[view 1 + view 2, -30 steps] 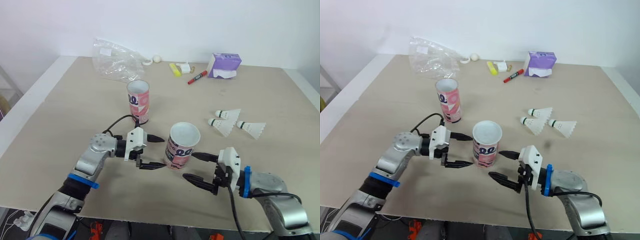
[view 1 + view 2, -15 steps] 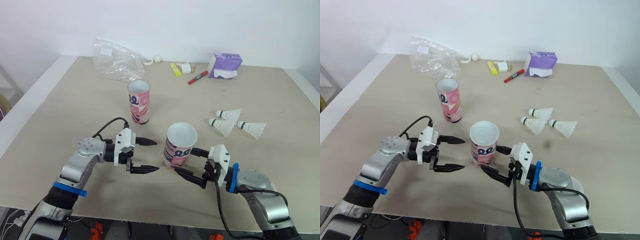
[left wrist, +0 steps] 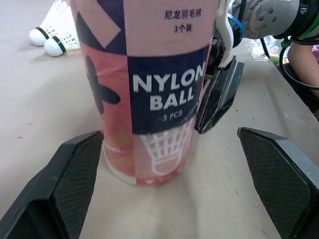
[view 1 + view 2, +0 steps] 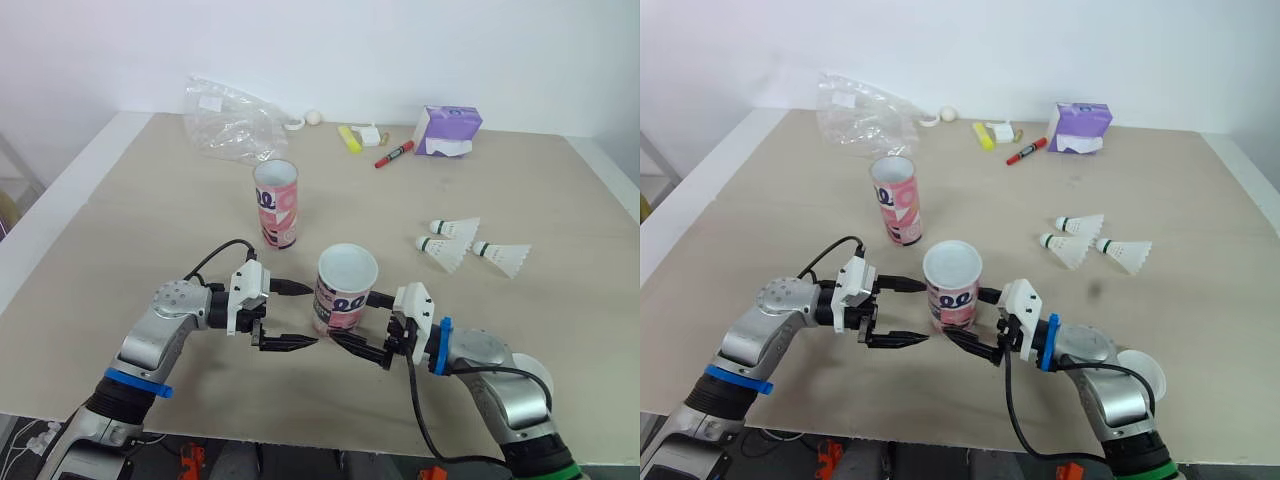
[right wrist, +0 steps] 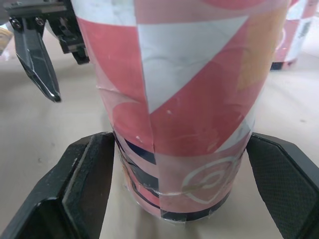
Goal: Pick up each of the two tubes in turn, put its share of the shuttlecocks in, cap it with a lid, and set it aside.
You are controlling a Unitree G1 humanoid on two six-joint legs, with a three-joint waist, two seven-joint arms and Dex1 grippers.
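Observation:
The near pink and navy tube [image 4: 345,288] stands upright with its top open near the table's front. My right gripper [image 4: 352,320] is open, and its fingers [image 5: 84,184] stand on either side of that tube's base. My left gripper [image 4: 305,315] is open too, with its tips just short of the tube's left side. A second open tube [image 4: 277,203] stands farther back. Three white shuttlecocks [image 4: 447,250] lie together at the right. A white lid [image 4: 1142,374] lies by my right forearm.
Along the back edge lie a clear plastic bag [image 4: 230,125], a yellow item [image 4: 349,138], a red marker [image 4: 395,154] and a purple tissue pack [image 4: 447,130]. The table's front edge runs just below both arms.
My right gripper has moved left until its fingers straddle the near tube, which slid a little left. My left gripper has moved a little left too. The lid by my right forearm is now uncovered.

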